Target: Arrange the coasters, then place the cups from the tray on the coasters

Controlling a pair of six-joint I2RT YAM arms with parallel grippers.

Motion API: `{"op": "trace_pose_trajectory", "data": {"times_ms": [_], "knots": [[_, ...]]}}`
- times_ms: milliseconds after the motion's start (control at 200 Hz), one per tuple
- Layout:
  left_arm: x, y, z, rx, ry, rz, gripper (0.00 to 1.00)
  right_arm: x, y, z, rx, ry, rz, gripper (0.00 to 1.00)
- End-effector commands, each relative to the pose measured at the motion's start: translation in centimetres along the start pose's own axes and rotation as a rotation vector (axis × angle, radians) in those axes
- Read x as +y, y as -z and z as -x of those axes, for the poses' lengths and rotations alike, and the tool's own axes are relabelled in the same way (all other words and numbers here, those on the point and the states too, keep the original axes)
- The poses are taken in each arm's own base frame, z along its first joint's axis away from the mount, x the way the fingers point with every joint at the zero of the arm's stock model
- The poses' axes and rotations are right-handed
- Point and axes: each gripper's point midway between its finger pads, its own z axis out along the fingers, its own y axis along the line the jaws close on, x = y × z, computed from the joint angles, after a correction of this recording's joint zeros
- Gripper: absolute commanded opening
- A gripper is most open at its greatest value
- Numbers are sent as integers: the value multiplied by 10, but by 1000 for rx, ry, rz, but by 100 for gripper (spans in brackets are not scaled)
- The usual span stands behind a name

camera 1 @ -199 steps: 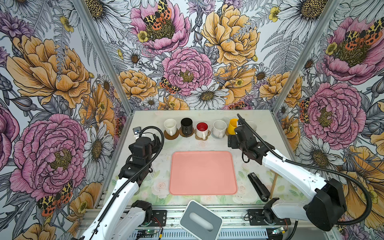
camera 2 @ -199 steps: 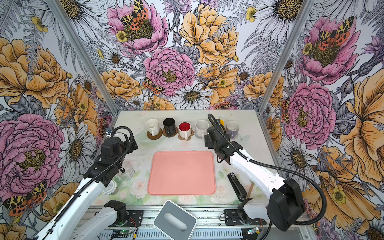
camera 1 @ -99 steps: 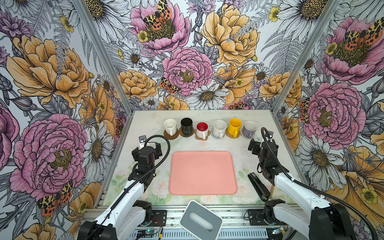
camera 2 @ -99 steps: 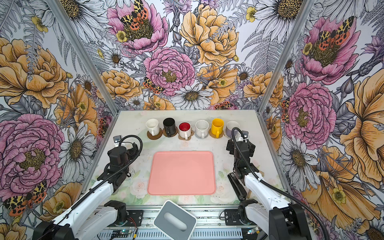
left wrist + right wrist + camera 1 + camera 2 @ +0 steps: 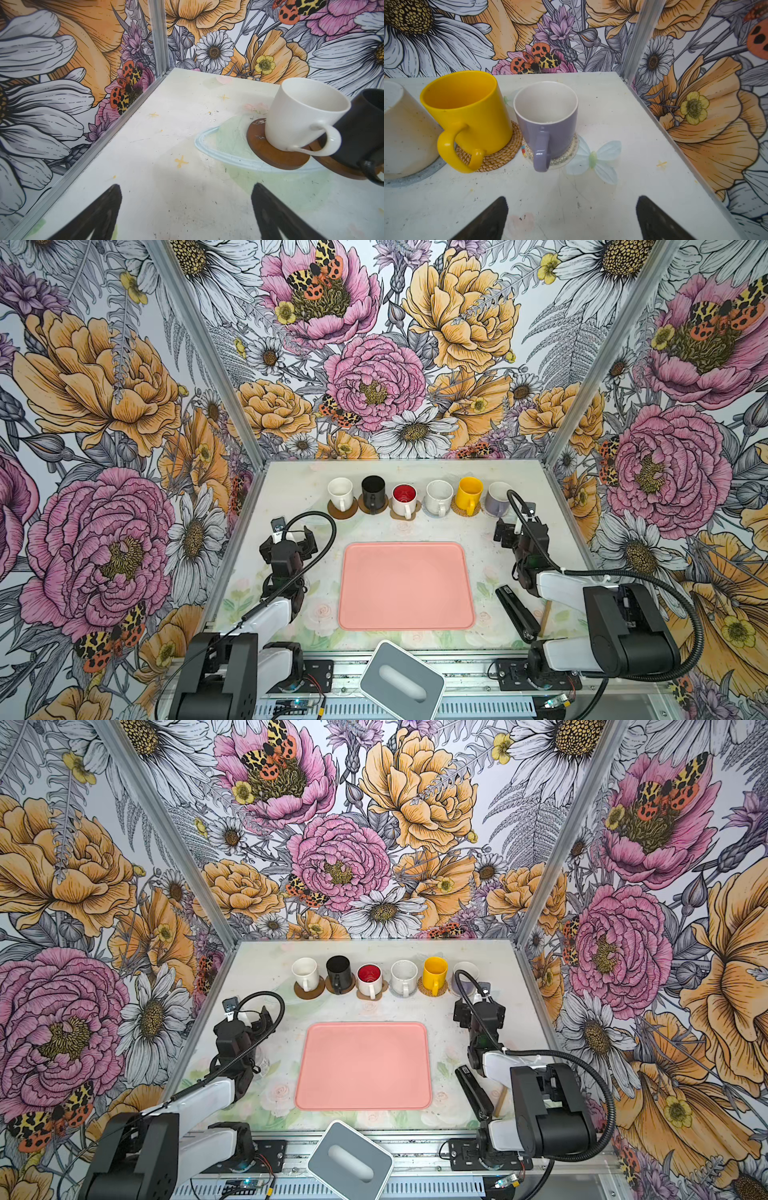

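Note:
Six cups stand in a row on coasters at the back of the table in both top views: cream-white point(image 5: 340, 493), black point(image 5: 372, 493), red-inside point(image 5: 404, 499), speckled point(image 5: 439, 497), yellow point(image 5: 469, 493) and lavender point(image 5: 497, 499). The pink tray point(image 5: 405, 585) point(image 5: 363, 1065) lies bare mid-table. My left gripper point(image 5: 291, 537) point(image 5: 187, 187) is open over bare table, short of the cream-white cup point(image 5: 301, 116) on its brown coaster point(image 5: 268, 149). My right gripper point(image 5: 513, 526) point(image 5: 572, 198) is open and faces the lavender cup point(image 5: 548, 124) on its clear coaster point(image 5: 571, 149), beside the yellow cup point(image 5: 471, 112) on its rattan coaster point(image 5: 500, 155).
A black stapler point(image 5: 517, 614) and a thin wooden stick point(image 5: 544, 614) lie right of the tray. A grey-white box point(image 5: 401, 680) with an oval slot sits at the front edge. Floral walls close in the table on three sides.
My right arm has drawn back from the yellow cup toward the right front, leaving the yellow cup uncovered. My left arm has folded back toward the front left.

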Motion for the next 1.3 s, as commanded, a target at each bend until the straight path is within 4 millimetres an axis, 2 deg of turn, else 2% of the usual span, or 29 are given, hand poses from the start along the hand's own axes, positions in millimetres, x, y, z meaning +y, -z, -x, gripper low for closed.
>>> {"op": "trace_pose_trajectory", "data": {"times_ms": [0,105,195,315,445,580,686,741,796,1296], "knots": [[-11,-7,24,-70,20,-75,99,-3,-4,15,-103,-11,15,98],[-15,-12,29,-102,38,-111,99,-6,-10,2,-116,-28,12,98],[-19,-13,34,-170,58,-142,99,-5,-10,2,-114,-29,20,98],[-20,-19,25,-208,56,-148,99,-7,-9,1,-121,-38,27,98],[-31,-22,15,-238,33,-209,99,-6,-9,1,-131,-35,35,98],[-32,-28,12,-198,31,-202,99,-12,-13,0,-109,-51,-2,99],[-21,-46,10,-124,48,-115,99,-13,-13,0,-105,-53,-11,99],[-29,-51,9,-88,21,-122,99,-13,-13,1,-106,-51,-11,100],[-34,-52,8,-87,-4,-129,99,-14,-13,1,-106,-51,-12,99],[-35,-51,8,-85,-7,-124,99,-19,-10,1,-121,-64,-39,99]]}}
